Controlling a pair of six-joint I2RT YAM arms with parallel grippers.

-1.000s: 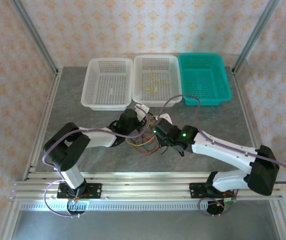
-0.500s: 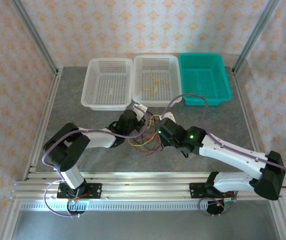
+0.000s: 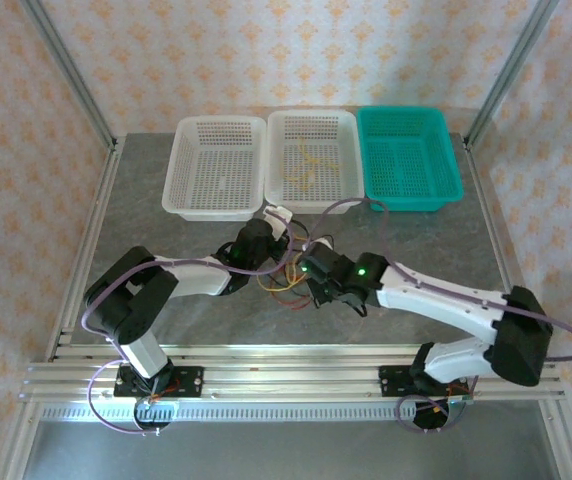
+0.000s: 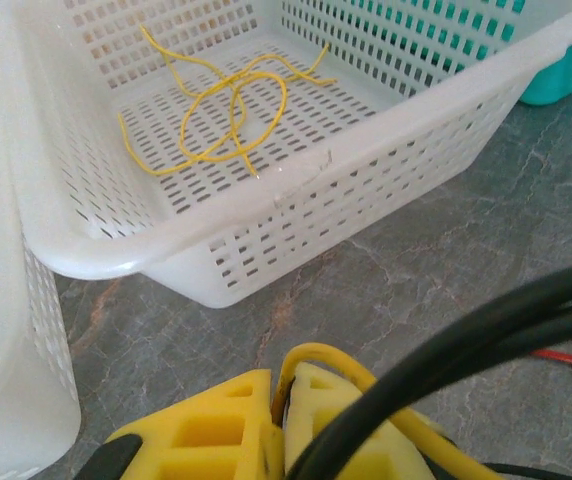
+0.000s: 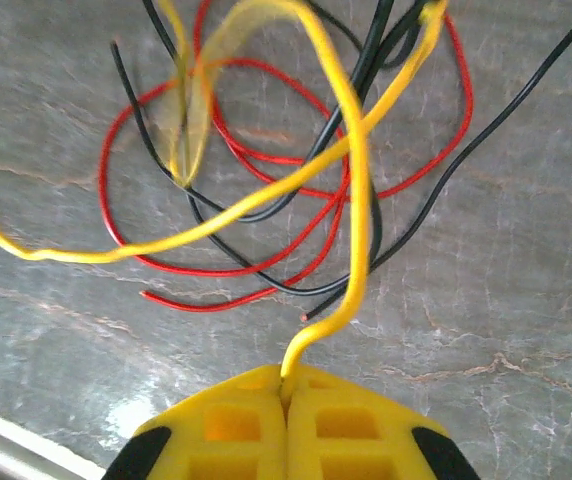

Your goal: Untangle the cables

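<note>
The cables (image 3: 286, 287) lie as one mixed tangle of red, black and yellow wires on the grey table between my two grippers. My right gripper (image 5: 286, 385) is shut on a yellow cable (image 5: 358, 170) that rises from the fingertips and arcs over the red loops (image 5: 266, 270) and black strands (image 5: 266, 283). From above, the right gripper (image 3: 308, 262) sits at the tangle's right edge. My left gripper (image 4: 284, 385) is shut on a yellow cable (image 4: 338, 357) too, with a black cable (image 4: 486, 325) crossing in front. In the top view the left gripper (image 3: 286, 224) hovers just behind the tangle.
Three baskets stand at the back: a white one (image 3: 188, 170) on the left, a middle white one (image 3: 278, 165) holding a loose yellow cable (image 4: 228, 110), and a teal one (image 3: 448, 160) on the right. The middle basket's corner (image 4: 116, 262) is close to my left gripper.
My right arm swung out to the right with the yellow cable, then came back left toward the tangle. The left arm has stayed put.
</note>
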